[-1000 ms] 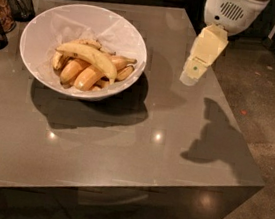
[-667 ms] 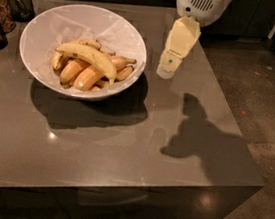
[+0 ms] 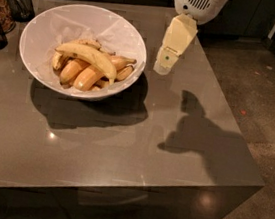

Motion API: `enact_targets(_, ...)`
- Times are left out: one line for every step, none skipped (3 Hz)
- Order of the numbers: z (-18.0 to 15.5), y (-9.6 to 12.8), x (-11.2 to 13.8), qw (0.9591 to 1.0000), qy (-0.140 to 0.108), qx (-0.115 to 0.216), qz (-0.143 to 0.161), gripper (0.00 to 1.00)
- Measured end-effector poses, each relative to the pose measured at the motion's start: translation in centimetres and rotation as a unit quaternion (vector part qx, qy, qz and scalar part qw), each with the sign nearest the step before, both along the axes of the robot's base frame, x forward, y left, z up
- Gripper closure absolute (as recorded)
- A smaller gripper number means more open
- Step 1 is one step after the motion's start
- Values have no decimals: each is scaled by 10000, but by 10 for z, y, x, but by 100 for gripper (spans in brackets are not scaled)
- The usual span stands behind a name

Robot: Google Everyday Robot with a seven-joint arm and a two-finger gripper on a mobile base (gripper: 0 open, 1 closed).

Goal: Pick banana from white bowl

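Several bananas lie heaped in the white bowl, which stands on the far left part of the tabletop, its far rim close to the tabletop's far edge. The banana, long and pale yellow, lies across the top of the heap. It curves from the left of the bowl toward the near right. Shorter orange-yellow bananas lie beneath it, touching it.

The pincer hangs to the right of the bowl, just beside the right rim and apart from it, pointing down at the tabletop. The banana is to its left, about level with it in depth. The bowl's right wall stands between the two.

I cannot tell whether the pincer is wide or narrow; its cream body reads as a single tapering block below the white arm housing. I see it touching neither the bowl nor any fruit.

The tabletop's right edge runs well to the right of the pincer, with floor beyond it. Bare surface extends near and right of the bowl, and the arm's shadow falls across the near right part. Dark objects crowd the far left corner, just beside the bowl's left rim.
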State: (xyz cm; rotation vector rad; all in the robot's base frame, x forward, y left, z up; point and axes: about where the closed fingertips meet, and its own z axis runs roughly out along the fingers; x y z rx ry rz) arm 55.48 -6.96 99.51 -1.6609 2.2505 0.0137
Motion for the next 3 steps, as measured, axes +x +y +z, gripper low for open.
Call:
enact_targets(3, 17, 7, 9997, -11, 50, 244, 0)
enact_targets(0, 35, 26, 9984, 7, -104, 564, 0)
enact_targets(-10, 46, 46, 9958, -51, -208, 888, 0)
